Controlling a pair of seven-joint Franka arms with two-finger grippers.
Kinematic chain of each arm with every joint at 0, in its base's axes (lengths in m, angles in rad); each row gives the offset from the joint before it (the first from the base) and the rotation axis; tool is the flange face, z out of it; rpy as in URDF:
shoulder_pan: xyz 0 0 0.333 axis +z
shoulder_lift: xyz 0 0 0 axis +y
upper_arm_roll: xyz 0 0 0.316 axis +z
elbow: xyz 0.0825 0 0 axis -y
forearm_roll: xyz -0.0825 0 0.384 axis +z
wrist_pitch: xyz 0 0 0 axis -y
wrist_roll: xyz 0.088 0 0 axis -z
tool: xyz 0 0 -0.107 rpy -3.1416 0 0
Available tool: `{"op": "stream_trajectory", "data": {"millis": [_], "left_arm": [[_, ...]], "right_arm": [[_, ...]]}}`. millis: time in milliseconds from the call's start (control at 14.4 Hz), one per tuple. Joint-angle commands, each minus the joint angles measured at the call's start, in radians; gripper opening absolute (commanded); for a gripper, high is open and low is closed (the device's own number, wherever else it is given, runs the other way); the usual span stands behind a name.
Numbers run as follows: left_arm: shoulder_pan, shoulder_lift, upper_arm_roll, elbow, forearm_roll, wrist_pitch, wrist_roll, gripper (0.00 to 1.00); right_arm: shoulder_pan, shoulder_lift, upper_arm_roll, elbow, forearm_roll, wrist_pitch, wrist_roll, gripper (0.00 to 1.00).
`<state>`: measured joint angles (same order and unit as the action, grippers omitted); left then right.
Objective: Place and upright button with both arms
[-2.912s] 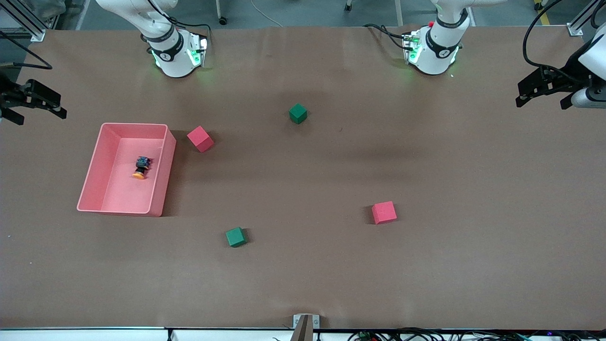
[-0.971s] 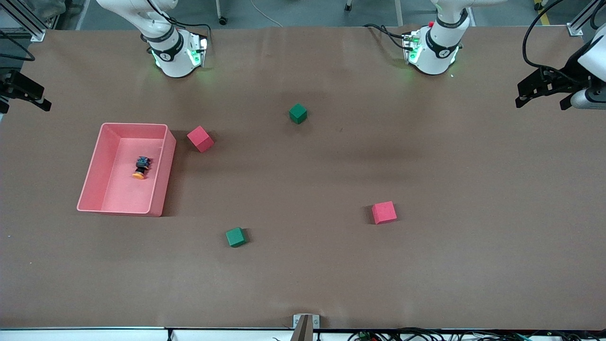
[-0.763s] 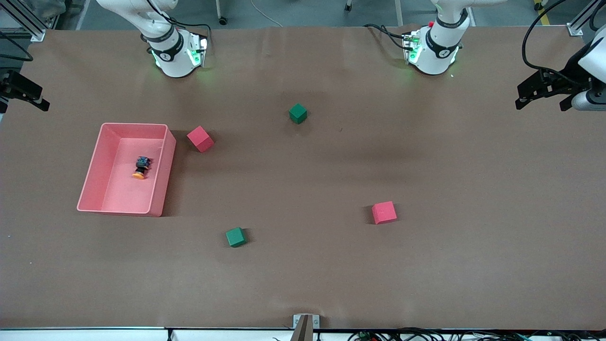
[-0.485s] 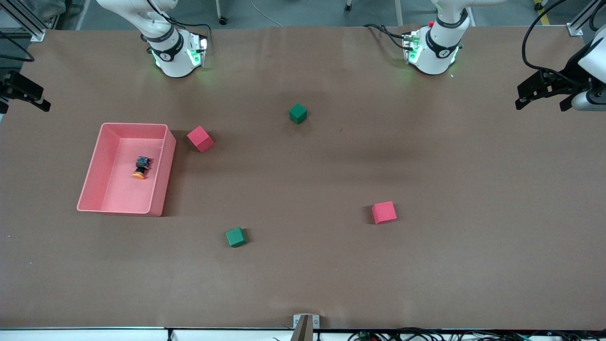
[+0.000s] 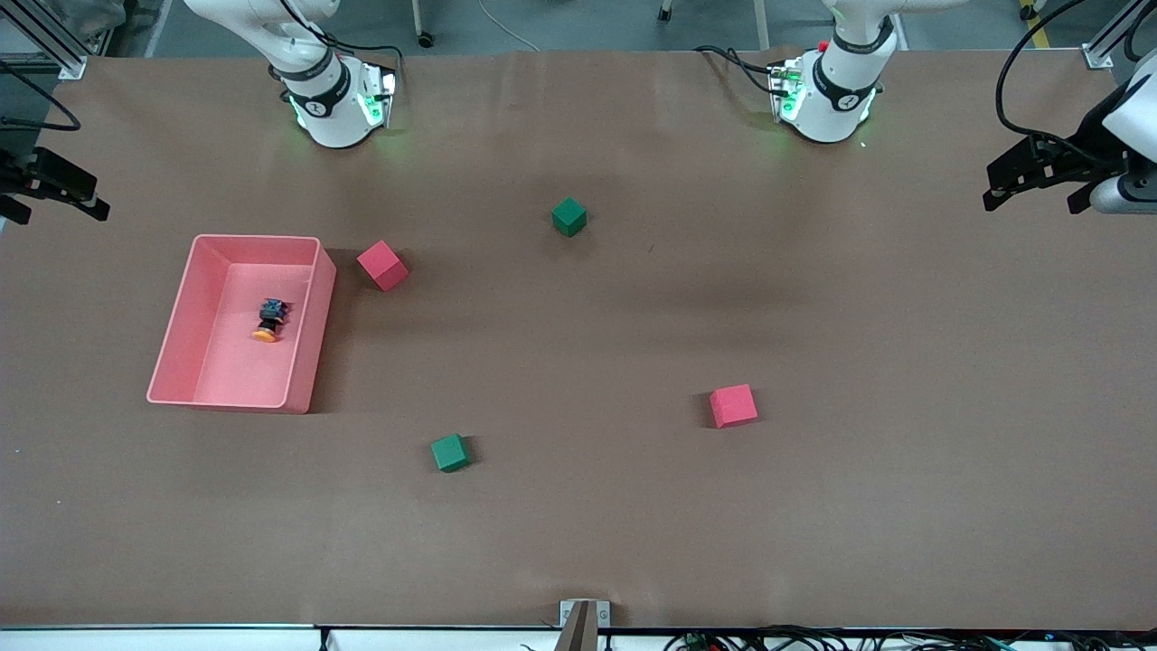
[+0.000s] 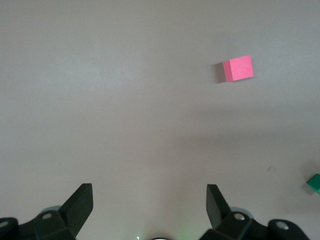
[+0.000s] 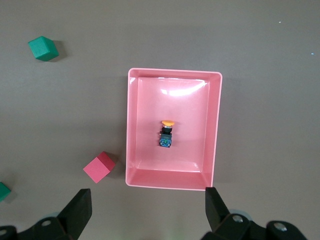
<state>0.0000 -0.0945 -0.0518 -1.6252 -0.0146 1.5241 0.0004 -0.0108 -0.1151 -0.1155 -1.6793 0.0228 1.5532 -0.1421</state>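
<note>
My right gripper (image 7: 145, 210), fingers spread, hovers above the pink tray (image 7: 132, 125) holding the toppled button (image 7: 166, 134), ready to descend; my left gripper (image 6: 147, 207) waits open over bare counter (image 6: 125, 100).

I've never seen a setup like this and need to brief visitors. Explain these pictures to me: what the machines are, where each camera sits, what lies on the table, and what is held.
These are two white robot arms bolted along one edge of a brown table. The wide picture comes from a high camera facing them. The other two come from cameras on the arms' wrists, looking down past each hand's two black fingers.

The left hand hangs over its end of the table, the right hand over the other end. Both are open and hold nothing.

On the table lies a pink bin. In it is the button, a tiny part with an orange cap, lying on its side. Around it are two red cubes and two green cubes.
</note>
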Motion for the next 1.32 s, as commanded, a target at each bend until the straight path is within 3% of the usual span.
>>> {"op": "stream_trajectory", "data": {"millis": [0, 208, 693, 1040, 1248], "left_arm": [[-0.003, 0.002, -0.002, 0.002, 0.001, 0.007, -0.011, 1.00], [-0.006, 0.001, -0.003, 0.002, 0.001, 0.005, -0.013, 1.00], [-0.008, 0.001, -0.003, 0.004, -0.001, 0.005, -0.017, 1.00], [-0.006, 0.001, -0.003, 0.005, 0.001, 0.005, -0.017, 1.00], [-0.006, -0.002, -0.003, 0.005, 0.001, 0.005, -0.017, 1.00]], "right_arm": [[-0.005, -0.026, 0.008, -0.051, -0.015, 0.016, 0.018, 1.00], [-0.005, -0.024, 0.008, -0.138, -0.015, 0.085, 0.016, 1.00], [-0.009, 0.003, 0.008, -0.476, -0.015, 0.469, 0.018, 1.00], [-0.041, 0.207, 0.008, -0.546, -0.012, 0.727, 0.006, 1.00], [-0.041, 0.271, 0.008, -0.595, -0.012, 0.850, 0.006, 1.00]]}}
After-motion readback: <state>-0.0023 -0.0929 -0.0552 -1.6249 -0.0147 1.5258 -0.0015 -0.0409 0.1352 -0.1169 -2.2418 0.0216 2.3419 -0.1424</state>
